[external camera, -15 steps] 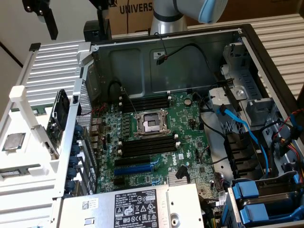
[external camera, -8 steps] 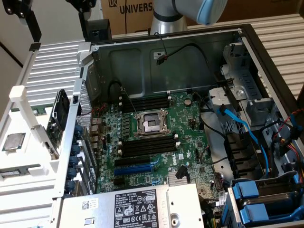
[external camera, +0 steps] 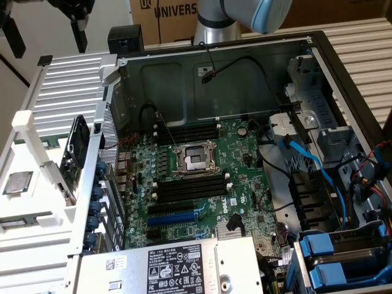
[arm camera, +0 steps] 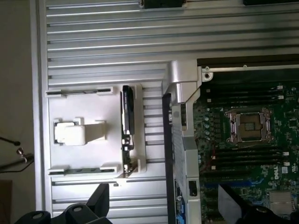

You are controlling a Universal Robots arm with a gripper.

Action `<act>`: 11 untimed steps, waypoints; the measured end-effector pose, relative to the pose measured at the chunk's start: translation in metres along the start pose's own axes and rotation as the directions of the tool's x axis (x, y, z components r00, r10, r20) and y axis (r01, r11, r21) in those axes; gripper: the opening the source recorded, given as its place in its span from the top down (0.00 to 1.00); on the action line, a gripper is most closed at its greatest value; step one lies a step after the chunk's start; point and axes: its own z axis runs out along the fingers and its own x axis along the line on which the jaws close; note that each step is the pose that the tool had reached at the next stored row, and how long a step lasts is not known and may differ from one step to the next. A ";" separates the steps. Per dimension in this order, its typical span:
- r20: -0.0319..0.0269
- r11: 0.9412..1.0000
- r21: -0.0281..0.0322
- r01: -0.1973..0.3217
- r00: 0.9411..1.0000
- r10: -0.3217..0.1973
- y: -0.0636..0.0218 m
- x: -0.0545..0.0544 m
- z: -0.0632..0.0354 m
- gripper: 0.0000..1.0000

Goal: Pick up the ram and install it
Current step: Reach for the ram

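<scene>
Ext. cam: raised, oblique, looking down into open PC case [external camera: 184, 86] at close range; motherboard [external camera: 245, 165] mid-frame, arm base [external camera: 214, 24] at far side. Wrist cam: faces approx. straight down past its own fingers [arm camera: 100, 200], well above ribbed bench [arm camera: 107, 42]. Overlap: CPU socket [external camera: 195, 160] [arm camera: 250, 127], memory slots [external camera: 187, 187] either side, and, apparently, white holder [arm camera: 93, 116] beside the case. Both views hold the board the same way round.

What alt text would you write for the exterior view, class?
An open computer case shows its green motherboard, with an empty processor socket between black memory slots. At the exterior view's left, the open pincer hangs above a white holder carrying the ram.
</scene>
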 end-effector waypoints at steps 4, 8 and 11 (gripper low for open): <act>0.000 1.000 0.000 0.000 1.000 0.000 -0.0013 0.018 -0.0001 0.01; 0.000 1.000 0.000 0.000 1.000 0.000 -0.0025 0.036 -0.0001 0.01; 0.000 1.000 0.000 0.000 1.000 0.000 -0.0034 0.050 -0.0002 0.01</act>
